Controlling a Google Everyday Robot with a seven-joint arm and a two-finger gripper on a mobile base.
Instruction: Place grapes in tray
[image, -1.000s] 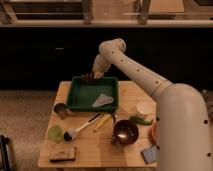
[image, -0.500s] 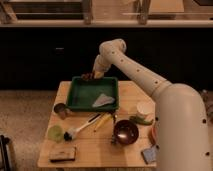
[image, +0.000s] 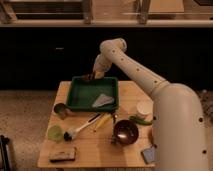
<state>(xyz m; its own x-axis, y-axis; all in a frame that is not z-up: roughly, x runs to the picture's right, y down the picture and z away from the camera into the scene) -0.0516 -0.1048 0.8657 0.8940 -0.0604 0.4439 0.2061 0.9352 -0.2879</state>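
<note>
A green tray (image: 80, 96) stands at the back of the wooden table, with a pale grey cloth (image: 102, 100) lying in its right part. My gripper (image: 92, 76) hangs over the tray's far rim, near its middle. A small dark bunch that looks like the grapes (image: 88, 77) shows at the gripper's tip, right at the rim. I cannot tell whether the grapes are held or resting on the rim.
On the wooden table (image: 95, 150) in front of the tray: a metal cup (image: 61, 110), a green disc (image: 55, 133), a brush (image: 80, 128), a yellow utensil (image: 103, 121), a dark bowl (image: 125, 132), a white cup (image: 143, 109), a green pepper (image: 140, 120), a dark sponge (image: 62, 154).
</note>
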